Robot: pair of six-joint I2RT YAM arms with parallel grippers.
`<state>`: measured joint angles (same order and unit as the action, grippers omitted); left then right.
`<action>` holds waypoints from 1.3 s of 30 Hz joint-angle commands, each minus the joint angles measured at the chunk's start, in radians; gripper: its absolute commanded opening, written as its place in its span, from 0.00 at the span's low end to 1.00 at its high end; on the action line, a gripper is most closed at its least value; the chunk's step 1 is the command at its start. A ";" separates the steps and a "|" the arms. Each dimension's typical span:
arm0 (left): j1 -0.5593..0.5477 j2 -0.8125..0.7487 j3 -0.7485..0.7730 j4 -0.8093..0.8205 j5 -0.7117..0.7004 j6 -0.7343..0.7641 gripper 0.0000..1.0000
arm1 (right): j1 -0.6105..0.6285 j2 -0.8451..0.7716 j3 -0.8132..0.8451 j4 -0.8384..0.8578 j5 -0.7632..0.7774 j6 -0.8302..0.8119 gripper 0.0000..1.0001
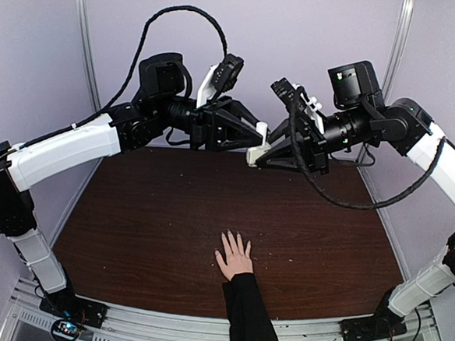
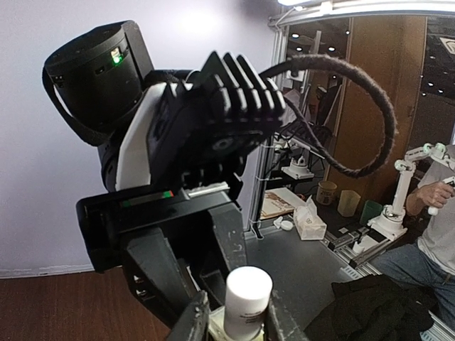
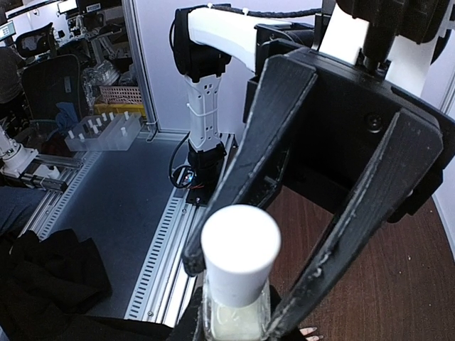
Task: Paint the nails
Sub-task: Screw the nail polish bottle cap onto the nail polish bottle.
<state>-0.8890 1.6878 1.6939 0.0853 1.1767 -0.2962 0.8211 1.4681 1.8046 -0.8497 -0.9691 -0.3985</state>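
Two white-and-black robot arms, left (image 1: 64, 155) and right (image 1: 439, 154), reach up and meet high above the far edge of a dark wooden tabletop (image 1: 145, 227). Near its front edge lies a light-skinned hand (image 1: 235, 257) in a black sleeve (image 1: 250, 316), palm down, fingers spread toward the far side. The right tool (image 3: 236, 309) is clamped on the glass body of a small clear bottle (image 3: 229, 328). The left tool (image 2: 238, 305) faces it, jaws slightly parted either side of the bottle's white cap (image 3: 240, 245); whether they press it cannot be told. The nails (image 1: 233, 234), well below both tools, are too small to make out.
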 commanded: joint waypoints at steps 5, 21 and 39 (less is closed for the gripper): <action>0.042 -0.058 -0.092 -0.097 -0.182 0.047 0.49 | 0.015 -0.047 0.008 0.138 0.085 -0.013 0.00; 0.026 -0.225 -0.237 -0.038 -0.850 0.133 0.54 | 0.015 -0.056 -0.126 0.319 0.776 0.186 0.00; -0.029 -0.119 -0.130 -0.025 -0.986 0.131 0.49 | 0.059 0.034 -0.099 0.309 0.964 0.273 0.00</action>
<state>-0.9096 1.5551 1.5295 0.0162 0.2302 -0.1764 0.8688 1.4918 1.6764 -0.5568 -0.0662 -0.1524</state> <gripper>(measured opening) 0.497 0.212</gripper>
